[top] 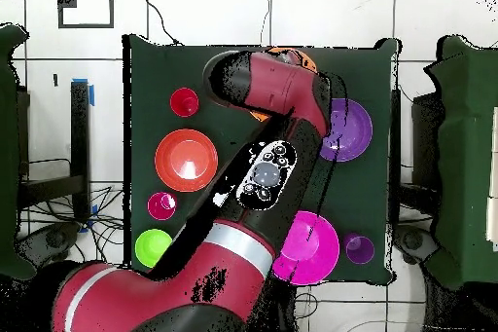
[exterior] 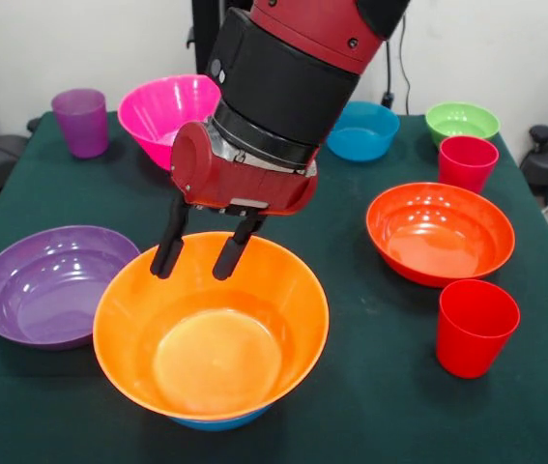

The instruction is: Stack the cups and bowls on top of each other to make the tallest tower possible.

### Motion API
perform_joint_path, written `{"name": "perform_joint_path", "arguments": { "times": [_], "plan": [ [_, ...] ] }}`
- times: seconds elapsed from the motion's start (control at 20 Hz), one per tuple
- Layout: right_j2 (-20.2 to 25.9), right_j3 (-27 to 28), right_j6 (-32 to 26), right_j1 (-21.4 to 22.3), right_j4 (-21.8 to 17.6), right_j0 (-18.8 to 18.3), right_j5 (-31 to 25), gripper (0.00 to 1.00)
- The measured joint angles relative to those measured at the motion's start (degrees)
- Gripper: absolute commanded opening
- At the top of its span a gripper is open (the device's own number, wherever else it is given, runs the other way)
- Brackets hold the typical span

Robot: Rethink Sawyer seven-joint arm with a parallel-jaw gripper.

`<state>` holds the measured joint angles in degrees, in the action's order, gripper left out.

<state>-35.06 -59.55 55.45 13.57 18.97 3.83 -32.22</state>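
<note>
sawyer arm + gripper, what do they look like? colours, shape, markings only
The arm has glossy dark red shells over thick black cylindrical joint sections, with a silver ring at the wrist. The overhead view shows a silver band and a round black panel with pale dots. The gripper has a rounded red housing with two slim black fingers.

Dark green table cloth over table, plain white wall behind, black cables down wall, pale tiled floor w/ dark grout lines, blue tape on floor.
</note>
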Motion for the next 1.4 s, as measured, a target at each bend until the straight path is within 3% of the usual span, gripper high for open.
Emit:
{"name": "perform_joint_path", "arguments": {
  "times": [1.0,1.4],
  "plan": [
    [0.0,-0.1,0.1,5.0,0.0,-2.6,0.0,1.0],
    [0.0,-2.7,1.9,6.2,0.0,-2.5,0.0,1.0]
  ]
}}
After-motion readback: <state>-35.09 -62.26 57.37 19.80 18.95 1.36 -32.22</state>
